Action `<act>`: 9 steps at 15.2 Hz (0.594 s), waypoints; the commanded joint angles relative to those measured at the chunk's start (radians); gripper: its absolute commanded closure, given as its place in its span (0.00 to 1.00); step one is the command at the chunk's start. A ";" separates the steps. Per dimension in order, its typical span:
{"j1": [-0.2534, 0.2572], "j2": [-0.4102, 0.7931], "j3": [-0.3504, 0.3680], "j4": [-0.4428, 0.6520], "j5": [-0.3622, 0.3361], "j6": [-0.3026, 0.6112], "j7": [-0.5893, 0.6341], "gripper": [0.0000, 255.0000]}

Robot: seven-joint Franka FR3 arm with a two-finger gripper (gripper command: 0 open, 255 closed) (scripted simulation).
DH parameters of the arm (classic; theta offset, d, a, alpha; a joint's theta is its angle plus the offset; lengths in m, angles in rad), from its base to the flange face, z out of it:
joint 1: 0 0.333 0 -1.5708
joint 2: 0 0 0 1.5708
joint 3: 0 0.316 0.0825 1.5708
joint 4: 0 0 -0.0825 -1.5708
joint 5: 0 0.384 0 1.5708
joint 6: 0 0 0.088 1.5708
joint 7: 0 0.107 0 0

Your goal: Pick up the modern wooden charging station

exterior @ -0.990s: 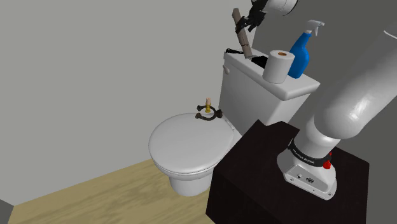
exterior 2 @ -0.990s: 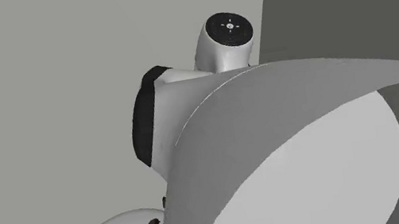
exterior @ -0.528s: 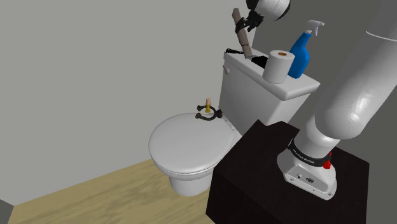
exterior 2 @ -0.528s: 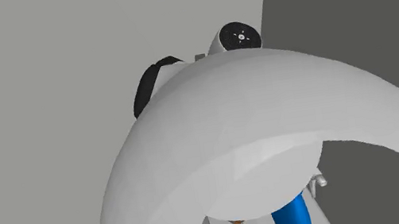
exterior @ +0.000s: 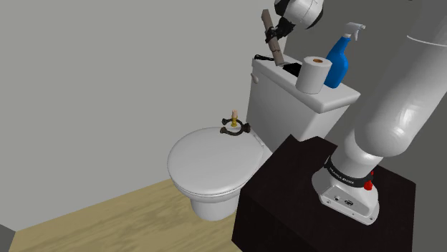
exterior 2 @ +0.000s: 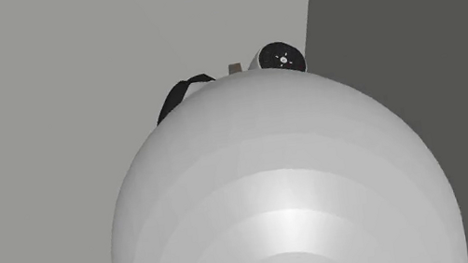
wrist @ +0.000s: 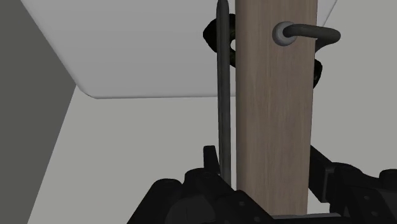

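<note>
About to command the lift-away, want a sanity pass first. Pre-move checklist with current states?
1. Fingers clasp the charging station from both sides: not ok.
2. Station's lower end clear of the toilet tank: cannot tell.
3. Grey cable on the station free of snags: cannot tell.
4. Toilet paper roll and spray bottle apart from the gripper: ok.

The arm [exterior: 401,100] is built of thick, glossy white tubular links with rounded ends. A black band [exterior: 349,174] with small white lettering rings its lowest link, above a white base flange [exterior: 349,202] dotted with dark screw holes, with 1 red spot [exterior: 368,185] beside the band. A round black cap [exterior 2: 285,56] carries tiny white marks, and the tool [wrist: 266,165] is all black.
</note>
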 commanded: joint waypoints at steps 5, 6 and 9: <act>0.000 0.002 0.000 0.000 0.003 0.001 -0.003 1.00; 0.000 0.003 0.000 0.000 0.004 0.001 -0.003 1.00; 0.002 -0.017 -0.005 0.008 -0.047 -0.018 0.039 1.00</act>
